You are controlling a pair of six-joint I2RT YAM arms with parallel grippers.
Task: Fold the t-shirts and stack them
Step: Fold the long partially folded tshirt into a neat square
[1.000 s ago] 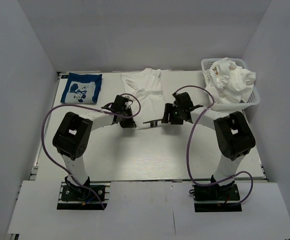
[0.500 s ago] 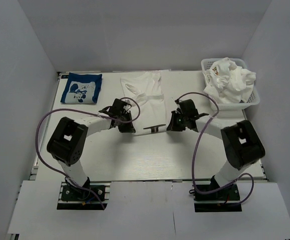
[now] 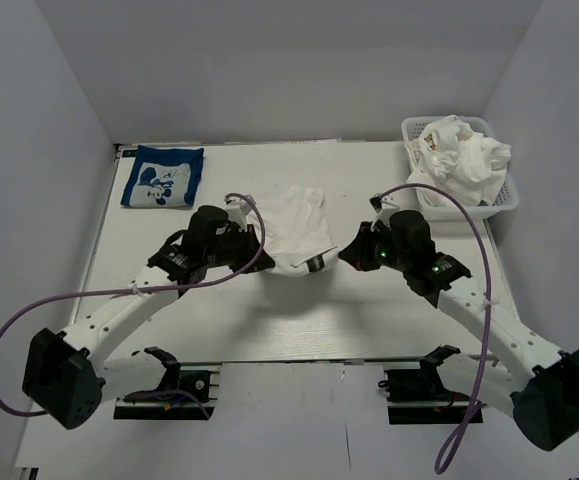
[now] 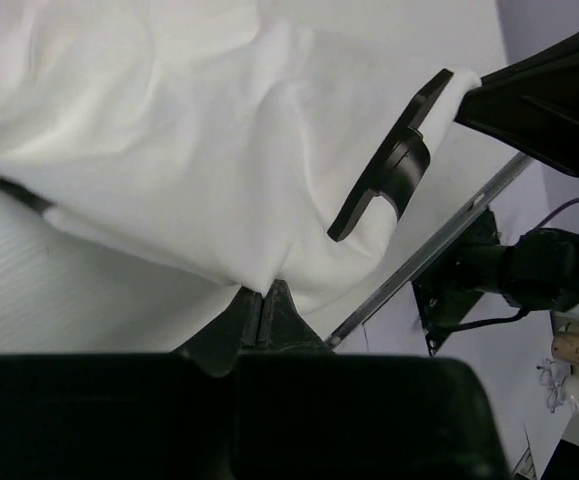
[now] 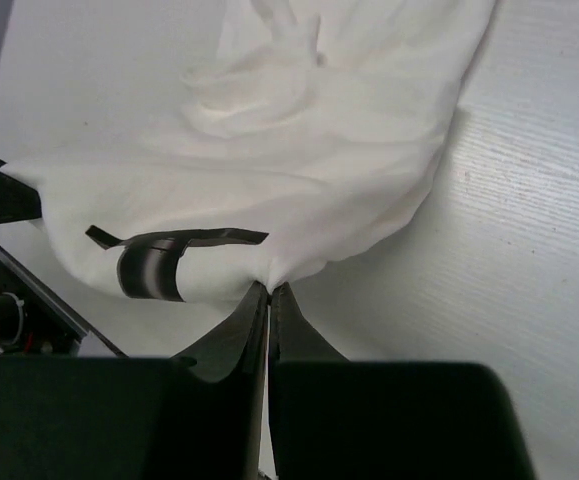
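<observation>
White counter (image 3: 299,320), left fingers (image 4: 237,335) and right fingers (image 5: 294,340) pinching the white t-shirt (image 3: 299,215) near edge; I'd lift evenly, keeping it taut.

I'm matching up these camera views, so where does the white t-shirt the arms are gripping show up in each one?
Top external: white t-shirt mid-table, between left gripper and right gripper.
Left wrist: white t-shirt fills the upper left, edge pinched bottom centre.
Right wrist: white t-shirt upper centre, edge pinched below.
Shared landmark: the white table.
</observation>
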